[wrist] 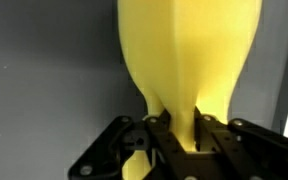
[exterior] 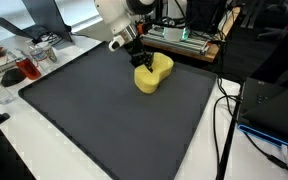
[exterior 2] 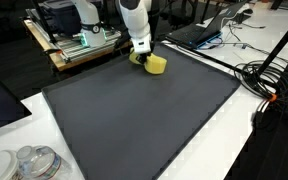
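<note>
Squarely clamped on the narrow middle of the yellow block [wrist: 189, 60] with both fingers [wrist: 160, 134]; lying lengthwise straight ahead of the wrist, down on the worktop [exterior: 104, 120].

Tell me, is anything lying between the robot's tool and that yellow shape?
Nothing. In the wrist view the tool is closed right on the yellow shape, with its thin middle pinched in the jaws; no gap shows.

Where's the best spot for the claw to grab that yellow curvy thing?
The yellow curvy foam shape is best gripped at its narrow middle, coming from above. In the wrist view that part tapers thin enough to sit between the fingers of the claw; the rest looks too wide.
</note>
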`<act>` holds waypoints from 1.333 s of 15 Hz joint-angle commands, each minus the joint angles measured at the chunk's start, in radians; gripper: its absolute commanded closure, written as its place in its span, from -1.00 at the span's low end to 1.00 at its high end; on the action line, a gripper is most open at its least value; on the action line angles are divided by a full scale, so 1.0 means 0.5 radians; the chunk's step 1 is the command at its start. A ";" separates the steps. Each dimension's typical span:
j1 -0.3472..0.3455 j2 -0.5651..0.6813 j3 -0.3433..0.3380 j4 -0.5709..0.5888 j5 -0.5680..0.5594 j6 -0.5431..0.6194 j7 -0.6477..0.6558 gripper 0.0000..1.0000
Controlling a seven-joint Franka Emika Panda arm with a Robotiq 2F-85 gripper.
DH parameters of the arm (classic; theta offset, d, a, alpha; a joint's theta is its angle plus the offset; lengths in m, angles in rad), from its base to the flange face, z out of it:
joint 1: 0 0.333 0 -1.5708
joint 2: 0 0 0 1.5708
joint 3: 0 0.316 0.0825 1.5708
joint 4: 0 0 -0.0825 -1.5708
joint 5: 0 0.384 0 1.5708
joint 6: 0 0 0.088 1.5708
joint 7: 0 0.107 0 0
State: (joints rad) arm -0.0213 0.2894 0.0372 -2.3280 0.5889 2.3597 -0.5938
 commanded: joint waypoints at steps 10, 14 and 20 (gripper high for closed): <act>0.235 -0.640 -0.063 0.164 -1.774 -0.511 1.389 0.94; 0.233 -0.713 0.012 0.312 -2.047 -0.714 1.529 0.94; 0.240 -0.728 0.100 0.495 -2.323 -0.923 1.671 0.94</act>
State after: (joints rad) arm 0.1069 -0.0708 0.0579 -2.1194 -0.5004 1.9547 0.1915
